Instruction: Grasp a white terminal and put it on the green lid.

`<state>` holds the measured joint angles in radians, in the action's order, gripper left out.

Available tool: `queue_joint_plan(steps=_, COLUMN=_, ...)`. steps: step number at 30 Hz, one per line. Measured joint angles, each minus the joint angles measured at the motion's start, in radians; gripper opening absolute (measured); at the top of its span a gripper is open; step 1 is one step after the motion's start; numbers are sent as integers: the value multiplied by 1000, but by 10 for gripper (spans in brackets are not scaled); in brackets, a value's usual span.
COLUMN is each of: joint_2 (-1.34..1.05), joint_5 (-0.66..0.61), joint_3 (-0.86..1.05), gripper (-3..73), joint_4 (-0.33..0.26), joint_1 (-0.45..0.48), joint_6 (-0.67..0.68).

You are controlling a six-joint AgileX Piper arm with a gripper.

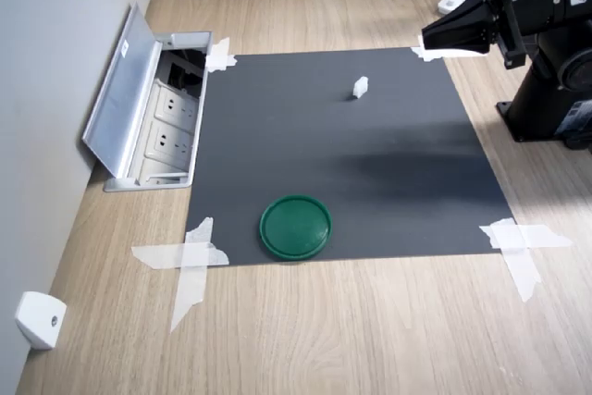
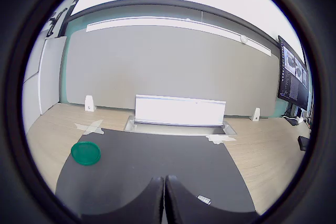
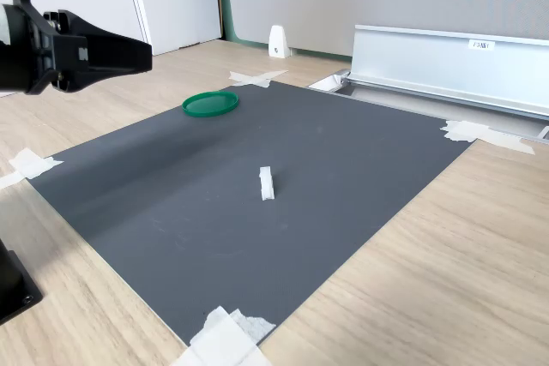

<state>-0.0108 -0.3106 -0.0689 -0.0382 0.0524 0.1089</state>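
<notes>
So the white terminal [image 1: 360, 87] sits on its own out on the dark grey mat [image 1: 370, 173], lying on its side, nothing touching it. In the first exterior view it's toward the far side of the mat, and the gripper [image 1: 427, 39] hangs in the air off to the first exterior view's right of it, above the mat's far right corner, well apart from the piece. The jaws are pressed together with nothing between them; the wrist view shows the two black fingers [image 2: 152, 198] meeting in a thin seam, and the terminal [image 2: 203, 200] lies on the mat just beside them.

In the second exterior view the gripper [image 3: 147, 51] comes in from the left, up high, the terminal [image 3: 267, 183] is near the middle of the mat, and the green lid [image 3: 210, 104] lies flat close to the far left edge. The lid is bare. In the first exterior view the lid [image 1: 295, 227] sits near the mat's front edge, well apart from the terminal.

The mat is held down at its corners with crossed white tape strips [image 1: 190, 261] on a light wood-grain worktop [image 1: 370, 330]. At the first exterior view's left a floor-box style power outlet box [image 1: 171, 131] is sunk into the worktop with its metal flap [image 1: 116, 99] tipped open, sockets showing inside. A small white wedge piece [image 1: 39, 318] sits against the grey wall [image 1: 46, 62]. The wrist view also catches a monitor [image 2: 292, 80] off to one side of the room.
</notes>
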Motion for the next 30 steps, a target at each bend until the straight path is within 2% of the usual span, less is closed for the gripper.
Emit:
queue_joint_plan(steps=17, joint_2=0, joint_5=-2, joint_3=-1, gripper=-8, joint_4=-5, joint_1=0, joint_6=0)
queue_joint_plan(steps=23, joint_2=63, joint_5=-33, joint_3=-77, gripper=-8, joint_4=-5, joint_1=0, joint_6=0)
queue_joint_plan(steps=30, joint_2=243, joint_5=-231, joint_3=-227, gripper=-8, joint_4=19, joint_1=0, joint_6=0)
